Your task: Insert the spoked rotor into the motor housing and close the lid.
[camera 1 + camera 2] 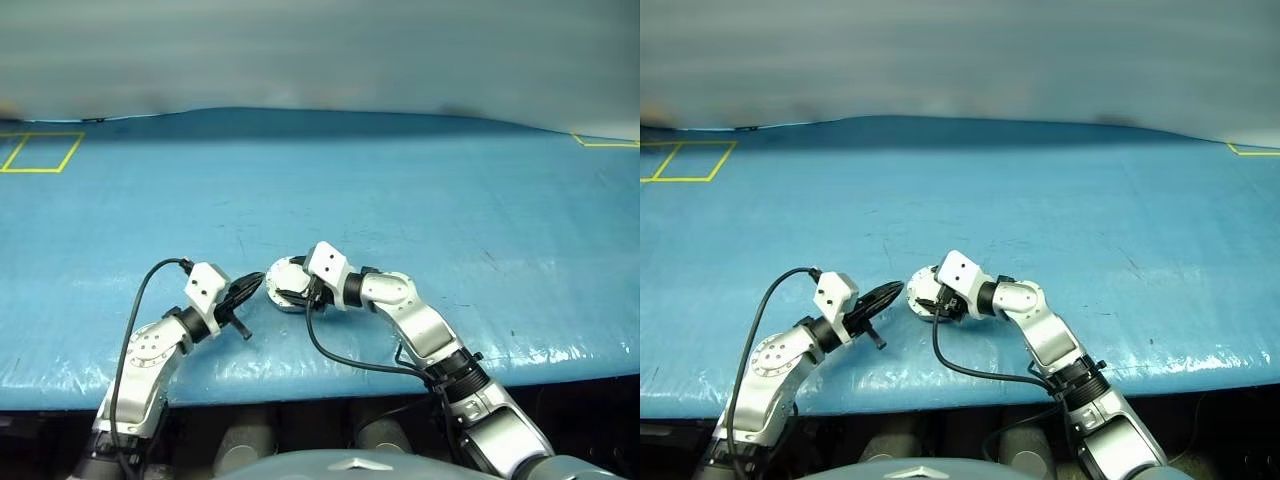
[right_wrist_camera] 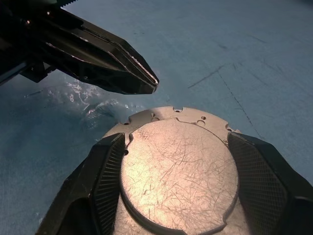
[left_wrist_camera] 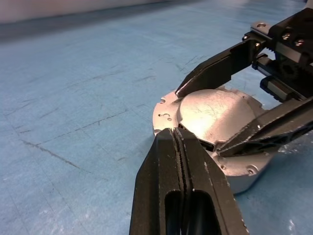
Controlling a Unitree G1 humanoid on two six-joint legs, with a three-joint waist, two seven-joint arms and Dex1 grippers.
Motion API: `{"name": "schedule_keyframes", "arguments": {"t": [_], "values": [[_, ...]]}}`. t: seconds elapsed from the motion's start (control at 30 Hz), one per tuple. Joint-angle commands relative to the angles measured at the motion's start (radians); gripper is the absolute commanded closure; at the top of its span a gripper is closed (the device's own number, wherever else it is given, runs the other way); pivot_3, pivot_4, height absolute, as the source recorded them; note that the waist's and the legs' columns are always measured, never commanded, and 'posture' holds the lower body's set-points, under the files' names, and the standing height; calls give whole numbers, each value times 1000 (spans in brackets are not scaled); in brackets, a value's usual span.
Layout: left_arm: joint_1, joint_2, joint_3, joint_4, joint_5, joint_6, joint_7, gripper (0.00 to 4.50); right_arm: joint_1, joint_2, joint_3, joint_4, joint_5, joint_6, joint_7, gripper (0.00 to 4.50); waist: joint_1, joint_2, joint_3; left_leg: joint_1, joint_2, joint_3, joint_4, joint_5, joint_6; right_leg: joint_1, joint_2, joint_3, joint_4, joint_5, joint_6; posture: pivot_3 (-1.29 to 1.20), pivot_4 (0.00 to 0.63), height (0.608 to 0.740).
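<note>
Near edge of the tabletop (image 1: 400, 190): I see both arms meeting at the motor housing (image 3: 234, 177), which sits on the blue surface close to the edge nearest the robot.
Motor housing: I read it as a squat round silver body standing flat on the tabletop; its side wall shows below the rim in the left wrist view.
Lid (image 2: 178, 166): I see it lying closed on top of the housing, a scratched silver disc with a raised centre and a notched rim with small holes around it.
Right tool (image 2: 178, 191): I see its two black fingers spread wide, one on each side of the lid's raised centre, their ribbed pads at the lid's rim; they lie over the top of the lid, though I cannot make out the contact itself.
Left tool (image 3: 177, 139): I see its fingers pressed together with nothing between them, the joined tip at the housing's rim on the side away from the right tool; whether it touches the metal I cannot tell.
Spoked rotor: I cannot pick it out with the lid down over the housing.
Yellow tape lines (image 1: 40, 152): I see them far from the housing, at the back corners of the tabletop.
</note>
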Motion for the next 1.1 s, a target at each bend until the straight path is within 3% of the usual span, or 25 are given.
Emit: {"name": "schedule_keyframes", "arguments": {"t": [0.03,0.53,0.57,0.63,0.67,0.83,1.1], "values": [[-32,-20,-21,24,23,-4,7,4475,23,-15,-2,21,-17,41,-13,1464,0,0,0,0,0,0,0,0,0,0,0,0,0,0,0,0,150,740],[-31,-10,-100,62,102,49,-16,4475,50,-18,-8,-33,26,71,27,1464,9,0,-2,0,0,-1,0,0,0,1,-2,1,-1,0,0,0,150,740],[-27,-12,-102,58,99,50,-19,4500,57,-23,-11,-52,40,71,40,725,10,-1,-2,0,0,-1,-1,0,0,1,-3,1,-1,0,0,0,150,740],[-22,-14,-106,53,94,52,-25,4500,69,-27,-24,-85,65,75,50,126,10,-1,-2,0,0,-1,-1,-1,1,1,-4,1,-2,0,-1,0,150,740],[-19,-15,-108,53,94,52,-26,4500,77,-28,-36,-107,85,80,53,30,11,-1,-2,0,0,-1,-1,-1,1,1,-4,1,-2,0,-1,0,150,740],[-6,-25,-116,54,78,45,-45,4500,126,10,-148,-211,256,183,51,30,14,-1,-2,-2,0,-1,-4,-1,2,0,-6,1,-4,-2,-4,0,150,740],[-2,-38,-121,55,72,34,-61,4500,145,47,-288,-269,398,361,-55,30,14,0,-2,-5,-1,-1,-5,-2,2,-3,-7,1,-6,-3,-5,0,150,740]]}}
